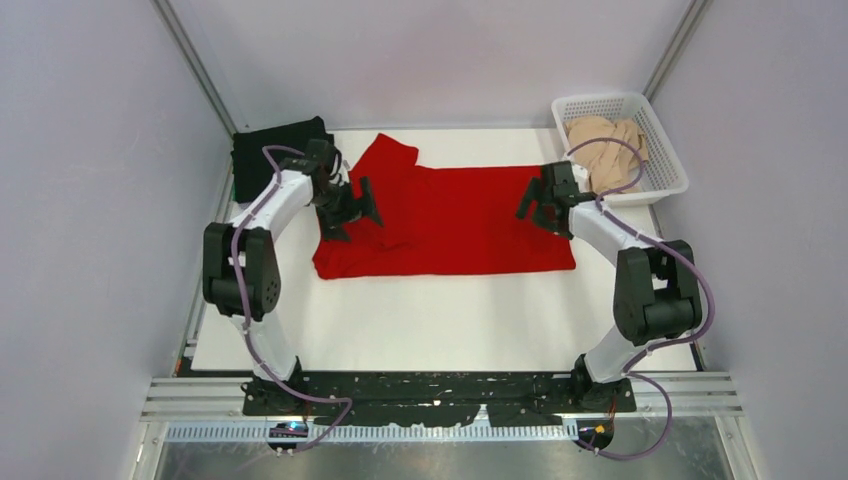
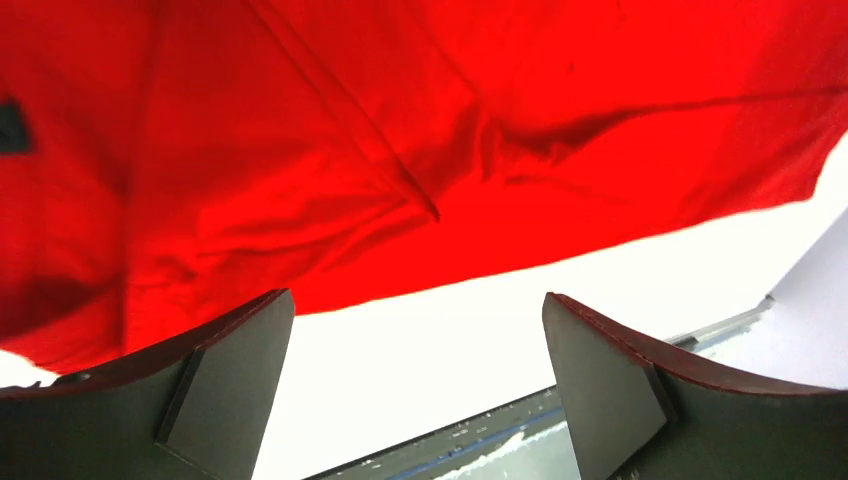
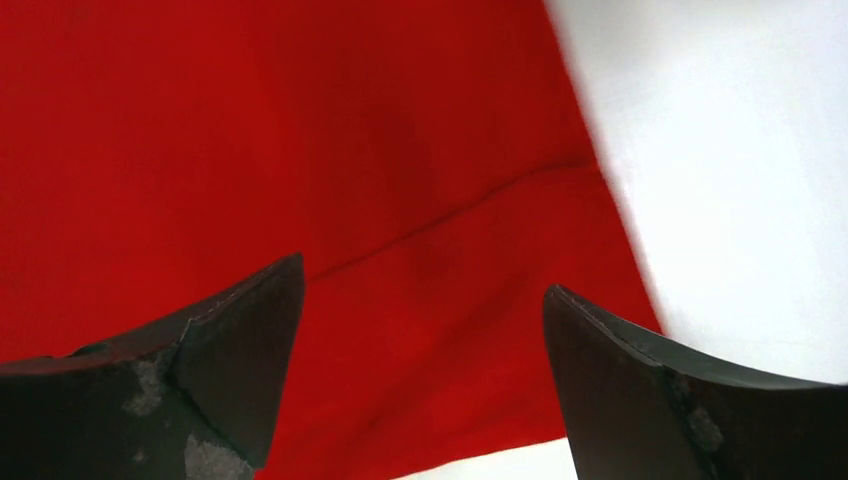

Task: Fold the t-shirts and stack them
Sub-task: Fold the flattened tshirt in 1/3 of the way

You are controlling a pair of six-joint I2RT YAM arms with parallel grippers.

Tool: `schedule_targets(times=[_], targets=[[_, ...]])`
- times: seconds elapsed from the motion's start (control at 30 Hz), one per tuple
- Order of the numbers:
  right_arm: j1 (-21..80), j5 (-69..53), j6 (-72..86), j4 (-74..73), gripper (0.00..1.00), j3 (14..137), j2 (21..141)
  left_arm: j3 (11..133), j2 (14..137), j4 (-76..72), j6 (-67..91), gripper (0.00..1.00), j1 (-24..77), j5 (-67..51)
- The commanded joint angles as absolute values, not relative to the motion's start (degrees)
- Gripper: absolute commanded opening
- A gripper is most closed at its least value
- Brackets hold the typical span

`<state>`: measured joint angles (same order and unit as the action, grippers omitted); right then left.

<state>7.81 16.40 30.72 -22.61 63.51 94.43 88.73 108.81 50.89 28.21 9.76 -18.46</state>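
Starting from the near edge, where the two arms are bolted, the white bench (image 1: 450, 320) is bare for a good stretch. Then comes the red t-shirt (image 1: 450, 225), lying sideways across the middle, closer to the far edge. Its near border is straight and one sleeve points toward the far left corner, so I judge that it is spread out and perhaps folded in on one side, but not finished. The left gripper (image 1: 355, 205) hangs over the left end of this shirt. In its own camera the fingers (image 2: 230, 370) stand wide apart with nothing between them, only red cloth and white bench below. The right gripper (image 1: 540, 208) is over the right end of the shirt, also spread wide and holding nothing; its camera shows a seam and the corner of the red cloth under it. In the far left corner lies the black t-shirt (image 1: 275, 150) as a compact dark block, which looks to me already folded and may be the start of the stack. In the far right corner stands a white basket (image 1: 598, 99) with the beige t-shirt (image 1: 605, 150) crumpled inside, not yet handled. I see no lavender shirt. So maybe one shirt is done, one is in work, and at least one waits. I can read no brand, label or writing anywhere.
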Motion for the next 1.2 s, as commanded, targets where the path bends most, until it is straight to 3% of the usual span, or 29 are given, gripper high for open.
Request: schedule_targets(times=[0.0,0.13,0.33,0.9,1.17], targets=[[12.1,5.04,26.98,-14.13,0.95,57.99,93.0,79.48,104.05,37.16,30.84,1.0,9.93,-26.74],[13.16,2.56,28.86,-9.5,0.95,55.98,95.38,78.83,108.85,38.07,30.66,0.99,9.95,-25.32],[13.31,3.55,31.35,-13.81,0.96,53.2,96.61,74.99,111.5,37.55,31.15,1.0,9.93,-25.27],[15.54,0.79,33.74,-30.82,0.96,34.93,77.1,41.44,86.36,31.56,33.74,1.0,12.48,-21.8],[19.68,2.41,35.49,-35.05,0.96,29.44,64.8,34.01,75.3,34.07,36.38,0.99,17.09,-16.7]])
